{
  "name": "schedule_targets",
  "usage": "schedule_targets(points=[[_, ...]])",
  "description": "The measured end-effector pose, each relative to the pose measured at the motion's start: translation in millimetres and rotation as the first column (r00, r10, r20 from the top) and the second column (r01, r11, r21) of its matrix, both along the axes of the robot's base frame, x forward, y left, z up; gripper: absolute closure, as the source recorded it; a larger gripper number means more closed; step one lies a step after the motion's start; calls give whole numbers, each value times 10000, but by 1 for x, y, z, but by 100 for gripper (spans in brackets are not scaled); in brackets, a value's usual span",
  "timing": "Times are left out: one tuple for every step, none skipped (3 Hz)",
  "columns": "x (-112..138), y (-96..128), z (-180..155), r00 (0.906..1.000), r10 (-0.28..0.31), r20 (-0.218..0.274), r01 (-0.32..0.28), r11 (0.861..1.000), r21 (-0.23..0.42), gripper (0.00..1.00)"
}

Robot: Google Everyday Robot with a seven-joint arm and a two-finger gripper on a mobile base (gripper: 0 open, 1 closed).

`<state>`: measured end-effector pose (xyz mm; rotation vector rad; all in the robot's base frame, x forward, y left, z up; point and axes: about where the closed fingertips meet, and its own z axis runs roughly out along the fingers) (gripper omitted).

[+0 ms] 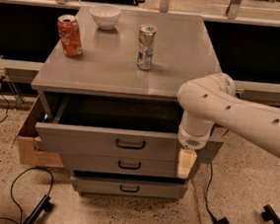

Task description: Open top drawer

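While top drawer (88,139) stands open | end effector (186,164) at its right front | grip unclear

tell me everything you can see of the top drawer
The top drawer is grey and metal-looking, with a small black loop handle at the centre of its flat front. It is pulled well out and level, its dark inside showing beneath the cabinet top. It juts past the middle drawer below. The pincer hangs in front of its right-hand end as seen; whether they touch cannot be told.
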<state>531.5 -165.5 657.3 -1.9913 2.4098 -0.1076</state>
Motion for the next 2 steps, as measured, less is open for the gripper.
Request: schedule_targets(points=[[-42,29,13,9970,296,-715,-248,9974,675,41],[-73,42,32,9936,373,-1070,-284,9961,838,64]])
